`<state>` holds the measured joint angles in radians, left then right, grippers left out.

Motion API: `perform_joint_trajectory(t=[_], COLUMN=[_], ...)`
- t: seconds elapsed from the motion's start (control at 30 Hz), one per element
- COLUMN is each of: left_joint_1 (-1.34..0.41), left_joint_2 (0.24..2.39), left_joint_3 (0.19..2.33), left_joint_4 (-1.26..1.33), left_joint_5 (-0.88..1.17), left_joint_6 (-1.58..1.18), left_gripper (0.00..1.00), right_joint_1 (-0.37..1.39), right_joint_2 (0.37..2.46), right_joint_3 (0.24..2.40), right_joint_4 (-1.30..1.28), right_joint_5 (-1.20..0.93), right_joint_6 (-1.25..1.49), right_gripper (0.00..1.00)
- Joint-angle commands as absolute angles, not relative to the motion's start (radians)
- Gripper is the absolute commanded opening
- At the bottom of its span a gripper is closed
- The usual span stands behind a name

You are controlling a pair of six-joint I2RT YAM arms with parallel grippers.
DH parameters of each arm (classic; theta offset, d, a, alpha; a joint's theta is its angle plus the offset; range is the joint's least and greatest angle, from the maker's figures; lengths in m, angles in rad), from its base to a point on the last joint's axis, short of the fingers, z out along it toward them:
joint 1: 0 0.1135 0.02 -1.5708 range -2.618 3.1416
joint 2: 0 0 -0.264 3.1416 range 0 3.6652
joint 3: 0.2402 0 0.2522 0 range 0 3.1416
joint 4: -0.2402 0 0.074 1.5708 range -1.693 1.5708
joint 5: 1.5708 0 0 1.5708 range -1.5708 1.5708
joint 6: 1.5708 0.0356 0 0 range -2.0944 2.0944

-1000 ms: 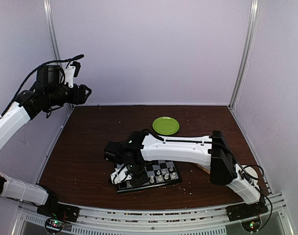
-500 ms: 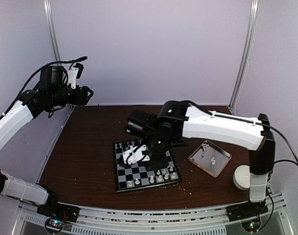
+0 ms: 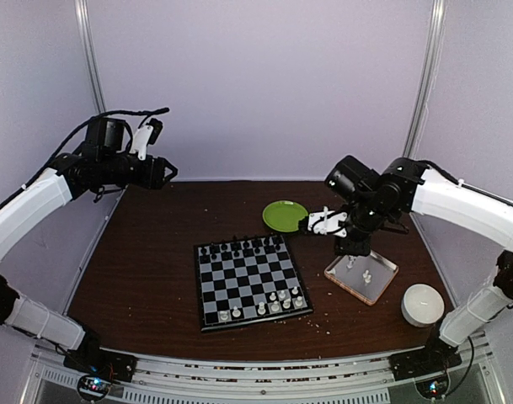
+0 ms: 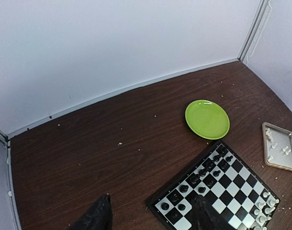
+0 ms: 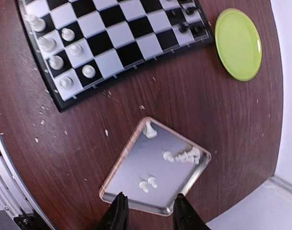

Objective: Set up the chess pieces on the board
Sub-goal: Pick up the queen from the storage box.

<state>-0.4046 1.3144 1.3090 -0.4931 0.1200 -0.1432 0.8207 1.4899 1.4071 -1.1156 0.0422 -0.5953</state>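
Note:
The board [image 3: 239,282] lies at the table's front middle. Black chessmen [image 3: 239,248] line its far edge, and several white chess pieces [image 3: 273,301] stand at its near right corner. More white pieces [image 3: 366,274] lie in a grey metal tray [image 3: 382,284] right of the board. My right gripper [image 3: 325,222] hangs open and empty above the tray. In the right wrist view its jaws [image 5: 148,211] straddle the tray's near rim [image 5: 118,165], with loose white pieces [image 5: 184,155] beyond them. My left gripper [image 3: 162,173] is open and empty, high at the back left.
A green plate [image 3: 285,215] sits behind the board, and a white bowl [image 3: 423,303] stands at the front right beside the tray. Crumbs dot the brown table. Purple walls close in the back and both sides.
My right arm has swung from low over the board's left side to the right and now hangs above the tray. The whole board now shows. My left arm has shifted slightly rightward.

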Motion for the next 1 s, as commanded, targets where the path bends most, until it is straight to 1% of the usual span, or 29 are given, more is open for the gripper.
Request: perform_joint_trajectory(t=[0.0, 0.17, 0.27, 0.4, 0.5, 0.73, 0.97], left_joint_1=[-0.403, -0.407, -0.409, -0.409, -0.409, -0.41, -0.41], left_joint_2=[1.305, 1.305, 1.305, 1.308, 1.304, 1.297, 1.297], left_joint_3=[1.316, 1.318, 1.316, 1.318, 1.318, 1.316, 1.315], left_joint_4=[-0.442, -0.442, -0.44, -0.441, -0.441, -0.44, -0.439], left_joint_5=[0.154, 0.164, 0.165, 0.163, 0.168, 0.163, 0.157], left_joint_6=[-0.143, -0.154, -0.154, -0.154, -0.159, -0.163, -0.163], left_gripper=[0.58, 0.57, 0.57, 0.57, 0.57, 0.57, 0.57], right_joint_1=[0.641, 0.44, 0.378, 0.365, 0.365, 0.365, 0.365], right_joint_2=[1.454, 1.465, 1.484, 1.545, 1.62, 1.78, 1.877], right_joint_3=[1.313, 1.202, 1.168, 1.183, 1.232, 1.319, 1.405], right_joint_4=[-1.097, -1.052, -1.004, -0.964, -0.964, -0.922, -0.93], right_joint_5=[-0.013, -0.135, -0.154, -0.127, -0.149, -0.155, -0.158], right_joint_6=[-0.545, -0.505, -0.496, -0.465, -0.447, -0.429, -0.41], right_gripper=[0.31, 0.26, 0.25, 0.24, 0.23, 0.25, 0.25])
